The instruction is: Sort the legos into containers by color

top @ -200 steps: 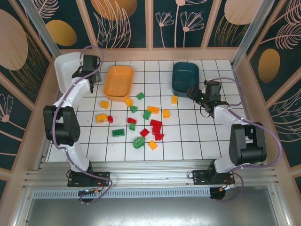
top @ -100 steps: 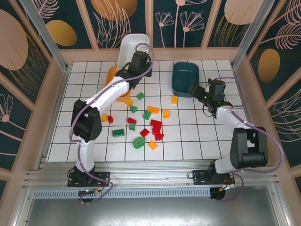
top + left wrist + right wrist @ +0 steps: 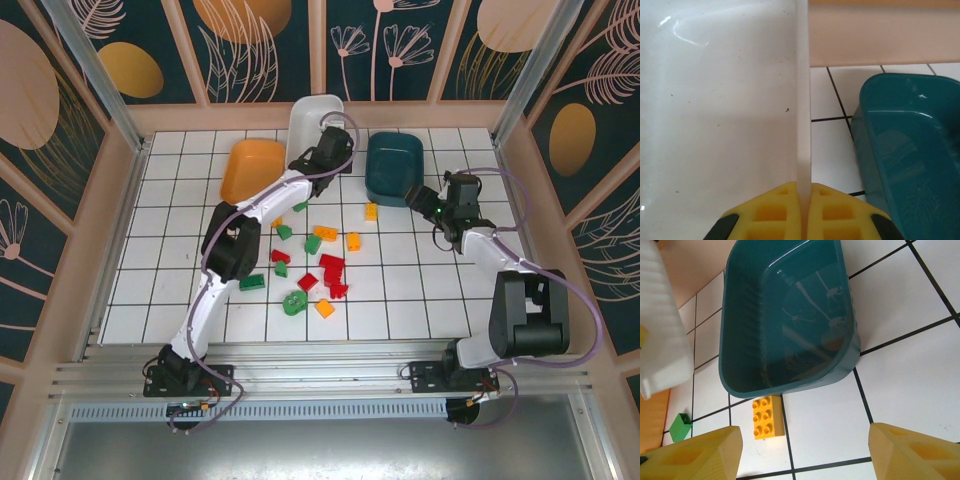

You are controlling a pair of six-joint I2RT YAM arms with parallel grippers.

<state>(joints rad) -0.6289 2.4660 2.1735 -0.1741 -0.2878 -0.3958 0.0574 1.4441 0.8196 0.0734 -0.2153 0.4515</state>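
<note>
Legos [image 3: 332, 263] scattered, left gripper [image 3: 804, 196] pinching white bin [image 3: 715, 100] rim; right gripper [image 3: 802, 450] agape

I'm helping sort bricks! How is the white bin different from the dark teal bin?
The white bin is pinched at its wall by the left gripper; the teal bin rests ungripped on the table. The white bin is pale, the teal bin dark. Both look empty.

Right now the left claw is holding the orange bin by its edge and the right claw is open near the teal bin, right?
Not quite. The left claw is holding the white bin by its edge, not the orange bin; the left wrist view shows the white wall pinched between its fingers. The right claw is open near the teal bin, as you said.
</note>
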